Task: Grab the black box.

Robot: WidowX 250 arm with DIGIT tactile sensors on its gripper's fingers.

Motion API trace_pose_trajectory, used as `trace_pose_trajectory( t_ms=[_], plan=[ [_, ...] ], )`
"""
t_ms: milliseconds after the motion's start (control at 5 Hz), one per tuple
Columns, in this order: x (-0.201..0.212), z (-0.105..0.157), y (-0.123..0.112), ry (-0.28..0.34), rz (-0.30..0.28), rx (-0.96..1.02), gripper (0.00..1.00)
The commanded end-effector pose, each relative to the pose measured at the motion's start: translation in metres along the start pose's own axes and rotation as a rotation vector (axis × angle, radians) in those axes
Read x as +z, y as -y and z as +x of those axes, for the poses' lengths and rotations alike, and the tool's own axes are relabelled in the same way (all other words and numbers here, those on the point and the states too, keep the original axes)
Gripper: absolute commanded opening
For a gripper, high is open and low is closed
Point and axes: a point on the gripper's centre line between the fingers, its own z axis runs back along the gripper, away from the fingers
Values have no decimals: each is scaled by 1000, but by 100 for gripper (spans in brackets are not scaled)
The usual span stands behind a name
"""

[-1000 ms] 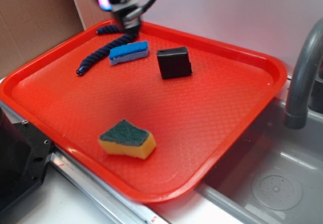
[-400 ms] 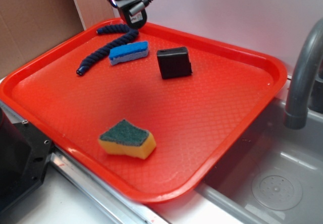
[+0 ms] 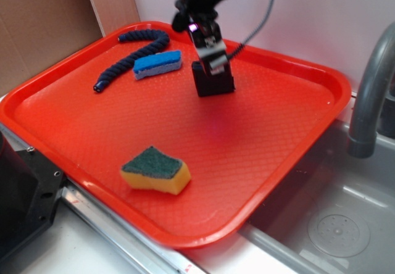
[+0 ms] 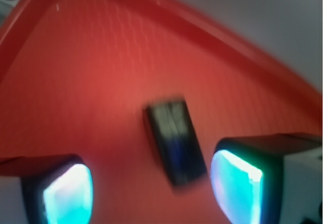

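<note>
The black box (image 3: 214,83) lies on the red tray (image 3: 259,138) toward its far middle. My gripper (image 3: 213,64) hangs just over the box's far top edge and covers part of it. In the blurred wrist view the black box (image 4: 175,139) lies on the tray between and beyond my two glowing fingertips (image 4: 234,186). The jaws stand wide apart, open, with nothing held between them; the box sits closer to the right finger.
A dark-blue rope (image 3: 126,53) and a blue sponge (image 3: 158,63) lie at the tray's far left. A green-and-yellow sponge (image 3: 155,170) sits near the front. A grey faucet (image 3: 370,89) and sink (image 3: 333,224) are to the right. A brown board (image 3: 43,21) stands at the left.
The gripper has swung right from above the rope at the tray's far left corner to just over the black box. The objects on the tray have not moved.
</note>
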Motion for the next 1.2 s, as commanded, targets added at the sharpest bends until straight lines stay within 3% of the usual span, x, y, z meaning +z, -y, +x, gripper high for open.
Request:
trace_pose_trajectory(
  t_ms=[0,200,600,800,1000],
  plan=[
    [-29,14,-1,-38,-7,-35,100],
    [-40,9,-19,-77,-14,18,100],
    [-49,4,-27,-113,-64,89,100],
    [-26,-2,-22,-92,-108,138,0],
    [30,-29,-1,-41,-104,282,0]
  ],
)
